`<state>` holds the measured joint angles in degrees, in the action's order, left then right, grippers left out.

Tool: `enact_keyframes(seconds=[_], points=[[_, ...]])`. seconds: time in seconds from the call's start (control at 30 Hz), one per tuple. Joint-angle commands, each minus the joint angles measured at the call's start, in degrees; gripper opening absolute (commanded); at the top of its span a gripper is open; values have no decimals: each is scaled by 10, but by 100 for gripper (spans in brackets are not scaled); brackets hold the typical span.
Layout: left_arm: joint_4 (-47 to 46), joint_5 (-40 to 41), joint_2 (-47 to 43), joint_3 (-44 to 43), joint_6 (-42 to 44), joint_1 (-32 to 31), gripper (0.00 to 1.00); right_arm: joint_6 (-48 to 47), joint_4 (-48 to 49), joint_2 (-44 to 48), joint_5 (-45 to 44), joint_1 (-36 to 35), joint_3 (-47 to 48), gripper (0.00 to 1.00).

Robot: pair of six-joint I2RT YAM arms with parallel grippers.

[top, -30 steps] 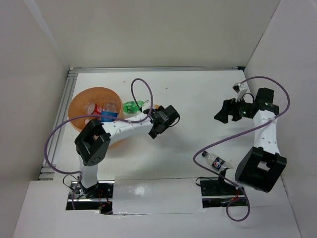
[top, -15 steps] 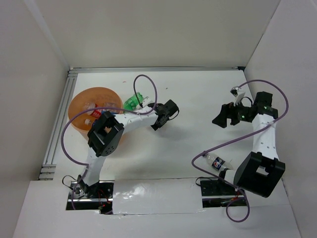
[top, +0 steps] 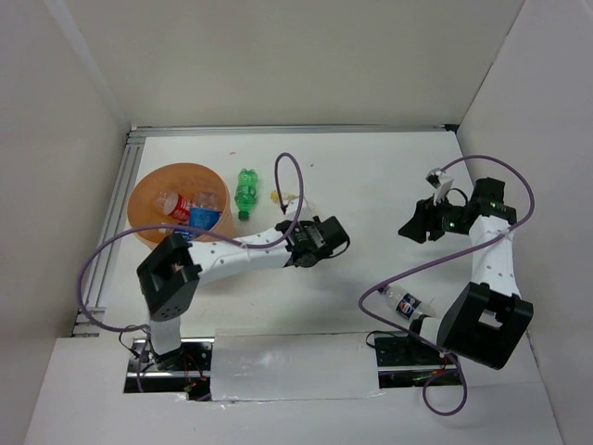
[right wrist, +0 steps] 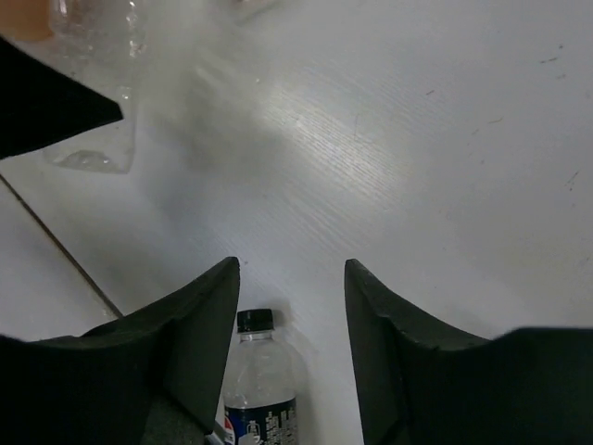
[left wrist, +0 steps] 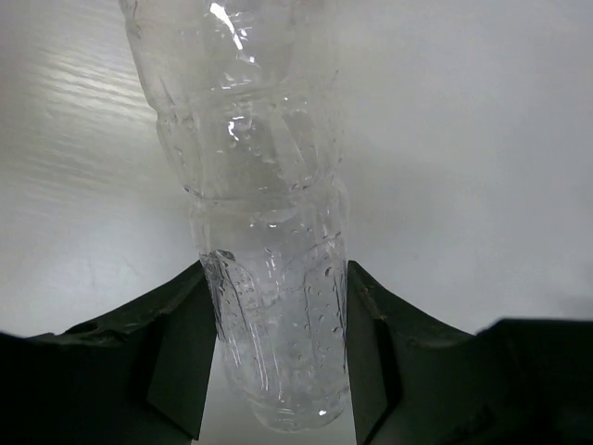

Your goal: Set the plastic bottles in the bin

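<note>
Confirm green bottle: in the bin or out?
Out. The green bottle lies on the table just right of the bin, not inside it.

We found a white worktop (top: 371,176) carrying the orange bin (top: 139,199) at its left, a green bottle (top: 245,190) just beside it, and a blue-labelled bottle (top: 405,303) lying near its front right edge.

White arms (top: 243,255) w/ blk joints (top: 170,278), purple cables (top: 100,269), blk tool fingers (right wrist: 199,334)
</note>
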<state>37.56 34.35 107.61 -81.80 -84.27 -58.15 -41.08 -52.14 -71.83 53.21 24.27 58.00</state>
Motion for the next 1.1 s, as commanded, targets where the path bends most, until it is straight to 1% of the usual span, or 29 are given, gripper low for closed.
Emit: enact_keyframes(seconds=[0.0,0.03,0.07,0.1,0.13,0.17,0.2,0.23,0.3,0.33,0.37,0.4,0.47,0.5,0.57,0.6,0.67,0.7,0.8,0.83,0.87,0.93,0.97,1.0,1.03,1.07], points=[[-2,62,-80,-48,80,-44,0,-49,-39,1,28,2,-10,53],[-10,63,-97,-61,125,-50,0,-55,-45,1,35,2,-10,43],[-15,70,-106,-84,149,-57,0,-55,-45,-6,35,2,-15,26],[-15,86,-114,-95,169,-57,0,-60,-45,-6,35,2,-15,21],[-15,95,-122,-106,200,-57,0,-60,-45,-6,35,2,-15,18],[-15,108,-144,-113,213,-57,0,-60,-45,-12,35,-4,-15,18],[-15,140,-156,-119,222,-57,0,-60,-45,-12,35,-5,-15,20],[-15,150,-170,-119,228,-49,0,-60,-45,-12,35,-11,-15,24],[-4,163,-218,-92,228,-13,0,-54,-29,-12,35,-29,-15,31],[3,169,-237,-79,221,2,0,-44,-24,-12,29,-36,-15,39],[3,169,-259,-65,221,19,0,-36,-17,-12,20,-44,-15,43],[3,169,-298,-39,230,50,0,-29,-2,-12,20,-59,-15,45],[-9,169,-332,-19,253,85,0,-5,15,-7,6,-73,-15,50],[-9,169,-347,-4,263,118,0,3,30,-7,6,-87,-15,50],[-4,154,-380,5,278,155,0,20,41,-7,-2,-100,-15,52],[-4,154,-388,10,287,187,0,25,46,-7,-7,-112,-21,54],[6,149,-405,21,294,217,0,41,55,-7,-13,-123,-21,54],[6,140,-406,30,304,231,0,46,63,-7,-20,-128,-21,55],[14,115,-417,62,317,298,1,63,75,-12,-32,-158,-21,58],[14,108,-417,67,317,309,3,63,75,-12,-42,-164,-21,60],[21,97,-417,67,317,319,9,69,75,-12,-48,-169,-16,64],[28,92,-417,83,317,341,20,75,80,-12,-66,-177,-16,68],[33,84,-417,88,317,348,29,75,80,-12,-66,-177,-10,70],[33,78,-417,89,317,354,49,75,80,-12,-76,-177,-10,71],[33,78,-417,94,322,365,58,75,80,-12,-84,-177,-10,73],[33,71,-417,94,322,371,64,75,80,-12,-84,-177,-10,73]])
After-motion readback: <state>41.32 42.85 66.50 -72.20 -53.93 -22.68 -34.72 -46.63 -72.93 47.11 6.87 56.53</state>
